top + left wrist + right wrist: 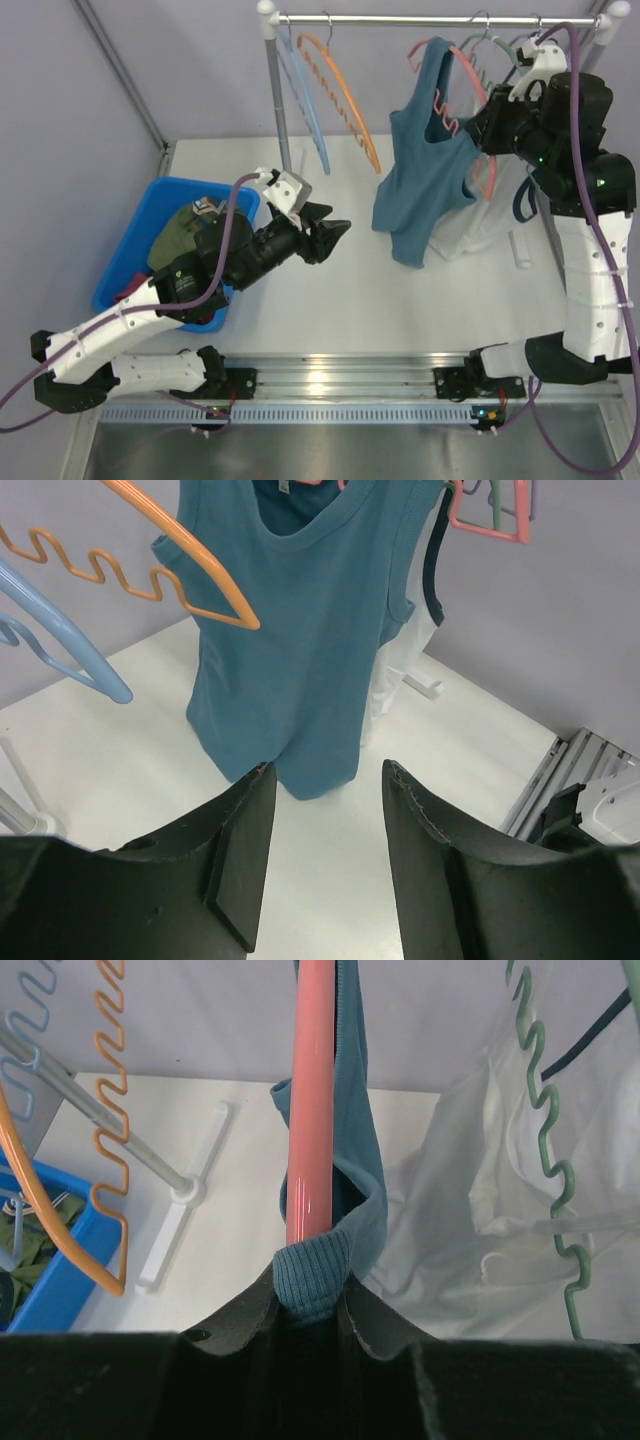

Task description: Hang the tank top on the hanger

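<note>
The teal tank top hangs from the rack, draped by one strap over the salmon hanger. My right gripper is up at the hanger. In the right wrist view it is shut on the tank top's ribbed strap edge, right against the hanger arm. My left gripper is open and empty above the table, left of the hanging top. In the left wrist view the tank top hangs just beyond the open left gripper; a hanger end shows top right.
A rail on a pole carries an orange hanger, a light blue hanger and a green hanger. A white top hangs behind the tank top. A blue bin at left holds an olive garment.
</note>
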`<move>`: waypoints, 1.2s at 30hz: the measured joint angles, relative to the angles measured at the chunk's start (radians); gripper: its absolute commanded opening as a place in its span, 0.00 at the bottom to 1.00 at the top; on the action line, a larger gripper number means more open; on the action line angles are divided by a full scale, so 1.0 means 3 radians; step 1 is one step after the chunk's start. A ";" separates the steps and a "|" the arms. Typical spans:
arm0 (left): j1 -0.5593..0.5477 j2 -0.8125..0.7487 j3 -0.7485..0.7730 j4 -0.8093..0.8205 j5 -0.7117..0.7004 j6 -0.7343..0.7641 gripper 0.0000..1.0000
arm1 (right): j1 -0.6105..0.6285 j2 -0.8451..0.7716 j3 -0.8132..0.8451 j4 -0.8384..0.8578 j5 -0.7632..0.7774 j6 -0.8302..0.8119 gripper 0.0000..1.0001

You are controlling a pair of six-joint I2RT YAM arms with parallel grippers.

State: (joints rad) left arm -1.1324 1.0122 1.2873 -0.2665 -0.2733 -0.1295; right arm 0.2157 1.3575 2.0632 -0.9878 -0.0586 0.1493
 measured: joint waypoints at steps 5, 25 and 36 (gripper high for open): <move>0.0000 0.0001 0.0001 -0.0028 0.0025 -0.0008 0.51 | -0.0191 0.0055 0.0005 0.0081 -0.0112 0.0019 0.00; 0.0000 0.0069 0.0001 -0.0116 0.0062 -0.0024 0.51 | -0.0323 0.0345 0.0111 0.0229 -0.0313 0.0034 0.00; 0.0000 0.0089 -0.0001 -0.0140 0.0062 -0.0104 0.52 | -0.0337 0.0306 -0.0126 0.0373 -0.0332 0.0038 0.24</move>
State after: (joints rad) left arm -1.1324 1.0389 1.2869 -0.3084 -0.2546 -0.1608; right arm 0.1146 1.4494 2.0254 -0.8761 -0.1581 0.1608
